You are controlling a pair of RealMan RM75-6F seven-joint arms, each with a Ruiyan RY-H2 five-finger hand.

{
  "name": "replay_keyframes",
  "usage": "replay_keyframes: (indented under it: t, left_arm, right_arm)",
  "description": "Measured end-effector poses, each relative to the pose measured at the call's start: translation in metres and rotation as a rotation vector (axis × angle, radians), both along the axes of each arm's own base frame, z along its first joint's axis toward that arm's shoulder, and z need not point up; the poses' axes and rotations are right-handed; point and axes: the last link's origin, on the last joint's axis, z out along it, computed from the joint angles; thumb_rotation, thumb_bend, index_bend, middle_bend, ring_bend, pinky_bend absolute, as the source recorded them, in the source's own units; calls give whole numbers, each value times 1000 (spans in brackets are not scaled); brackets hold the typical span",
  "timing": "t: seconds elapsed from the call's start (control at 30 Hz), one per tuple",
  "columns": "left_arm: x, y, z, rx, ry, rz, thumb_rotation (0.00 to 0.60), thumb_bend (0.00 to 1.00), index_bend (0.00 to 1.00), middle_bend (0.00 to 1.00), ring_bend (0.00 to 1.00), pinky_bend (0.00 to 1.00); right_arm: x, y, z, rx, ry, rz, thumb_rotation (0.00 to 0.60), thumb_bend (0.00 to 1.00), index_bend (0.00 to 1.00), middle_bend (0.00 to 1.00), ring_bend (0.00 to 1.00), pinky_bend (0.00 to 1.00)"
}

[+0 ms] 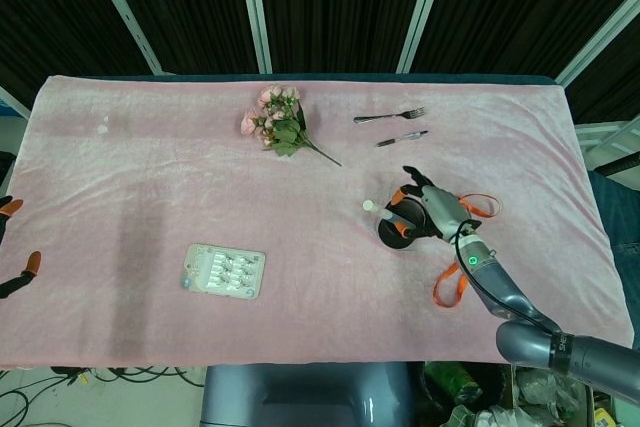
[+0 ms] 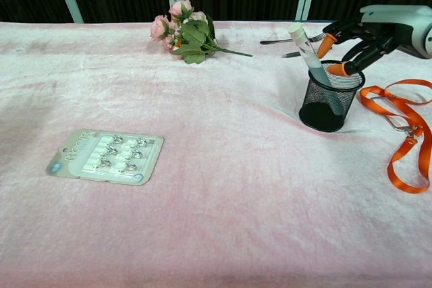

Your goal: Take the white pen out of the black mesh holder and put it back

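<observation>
The black mesh holder (image 2: 329, 99) stands upright on the pink cloth at the right. The white pen (image 2: 307, 50) leans out of it toward the upper left, its cap end well above the rim. My right hand (image 2: 361, 35) hovers over the holder's rim with its fingers spread, the orange fingertips (image 2: 326, 44) just right of the pen and holding nothing. From the head view this hand (image 1: 428, 212) covers the right part of the holder (image 1: 389, 238), and the pen (image 1: 372, 206) sticks out to the left. My left hand (image 1: 14, 247) shows only spread fingertips at the left edge.
An orange lanyard (image 2: 407, 133) lies right of the holder. A fork (image 1: 390, 116) and a dark pen (image 1: 402, 137) lie behind it. A bunch of pink flowers (image 2: 186, 32) sits at the back centre. A blister pack (image 2: 106, 156) lies front left.
</observation>
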Motion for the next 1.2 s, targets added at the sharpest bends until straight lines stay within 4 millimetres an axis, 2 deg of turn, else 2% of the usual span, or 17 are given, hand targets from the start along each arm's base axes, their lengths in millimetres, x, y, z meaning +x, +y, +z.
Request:
replay_keyframes:
  t: [1.2]
  left_arm:
    - [-1,1,0,3,14,13,600,354,141,106,0,28]
  right_arm:
    - [5,-10,-16,40,92,30,600,263,518,10,73,188]
